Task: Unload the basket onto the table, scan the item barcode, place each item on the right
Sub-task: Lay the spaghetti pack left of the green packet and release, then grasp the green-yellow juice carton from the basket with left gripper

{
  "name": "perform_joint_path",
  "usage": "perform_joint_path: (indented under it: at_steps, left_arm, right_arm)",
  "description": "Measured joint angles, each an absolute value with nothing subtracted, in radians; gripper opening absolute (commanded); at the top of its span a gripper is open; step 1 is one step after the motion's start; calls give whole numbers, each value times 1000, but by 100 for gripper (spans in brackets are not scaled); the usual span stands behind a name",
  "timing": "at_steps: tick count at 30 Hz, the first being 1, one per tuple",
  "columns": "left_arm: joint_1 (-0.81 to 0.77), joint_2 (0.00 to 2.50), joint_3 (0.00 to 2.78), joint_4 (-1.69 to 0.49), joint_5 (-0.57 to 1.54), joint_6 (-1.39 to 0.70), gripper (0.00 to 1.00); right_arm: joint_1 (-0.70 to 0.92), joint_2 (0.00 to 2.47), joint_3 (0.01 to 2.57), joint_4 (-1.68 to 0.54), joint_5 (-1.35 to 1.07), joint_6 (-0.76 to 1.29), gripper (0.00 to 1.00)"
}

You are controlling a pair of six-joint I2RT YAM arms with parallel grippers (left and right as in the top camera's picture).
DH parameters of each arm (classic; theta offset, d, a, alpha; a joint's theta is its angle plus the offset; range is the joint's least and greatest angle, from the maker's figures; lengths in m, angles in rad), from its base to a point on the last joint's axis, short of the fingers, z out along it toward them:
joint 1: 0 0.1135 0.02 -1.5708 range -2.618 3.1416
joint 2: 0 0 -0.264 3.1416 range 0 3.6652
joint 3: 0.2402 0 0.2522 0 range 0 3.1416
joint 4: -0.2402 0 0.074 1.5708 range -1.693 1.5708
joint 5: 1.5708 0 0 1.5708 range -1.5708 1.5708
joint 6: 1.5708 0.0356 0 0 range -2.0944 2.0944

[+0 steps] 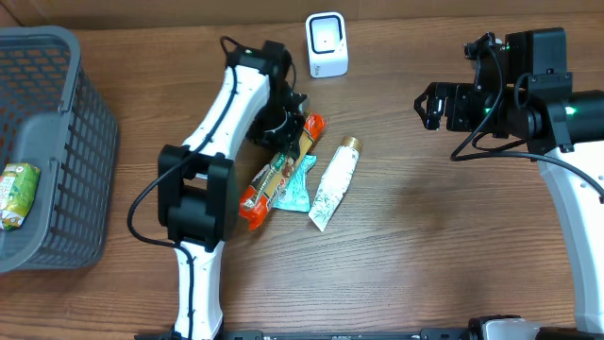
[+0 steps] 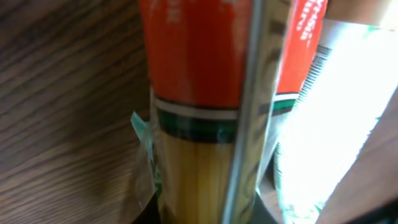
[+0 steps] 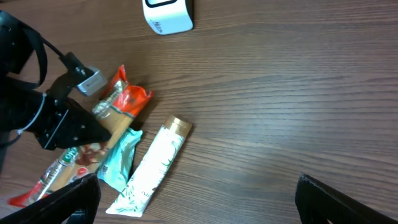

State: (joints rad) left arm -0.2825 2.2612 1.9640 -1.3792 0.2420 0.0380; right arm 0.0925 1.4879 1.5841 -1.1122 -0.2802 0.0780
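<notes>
1. Table (image 1: 425, 246): the widest open wood lies between the item pile and the right gripper (image 1: 427, 104), whose jaws stand fully apart and hold nothing. We route any lift through there
2. Basket (image 1: 57, 42): it sits at the left edge, well apart from the work, with one green pack (image 1: 17, 194) inside
3. Spaghetti pack (image 1: 274, 179): the item to scan is held up over the pile. The left gripper (image 1: 291, 132) is down over its upper end – the jaws still grip it. We judge the pick-up step to be over
4. Tube (image 1: 332, 184) and teal packet (image 1: 298, 189): the packet lies against the pack, the tube just beside it, so we let the pack go beside them
5. Scanner (image 1: 327, 44): it stands near the far edge, beyond the pile. The next move calls for the left jaws to open and let the pack go
</notes>
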Motion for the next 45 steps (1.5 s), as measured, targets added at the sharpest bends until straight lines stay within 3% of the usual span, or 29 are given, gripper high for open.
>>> perform_joint_path:
  at_steps: [1, 11, 19, 26, 36, 45]
  left_arm:
    - [-285, 2261, 1964, -1380, 237, 29, 100]
    - [-308, 2254, 2061, -1472, 206, -6, 99]
    - [-252, 2178, 2517, -1607, 205, -3, 100]
    - [43, 1927, 2739, -1635, 61, 25, 99]
    - [562, 1822, 2667, -1681, -144, -2, 100]
    - [674, 1840, 2337, -1434, -174, -2, 100]
  right_arm:
    - [93, 1488, 1584, -1112, -280, 78, 100]
    - [93, 1488, 1584, -1112, -281, 78, 100]
    - [93, 1488, 1584, -1114, -280, 79, 100]
    - [92, 1488, 1584, -1115, -280, 78, 100]
    - [92, 1488, 1584, -1112, -280, 78, 100]
    - [93, 1488, 1584, -1062, -280, 79, 100]
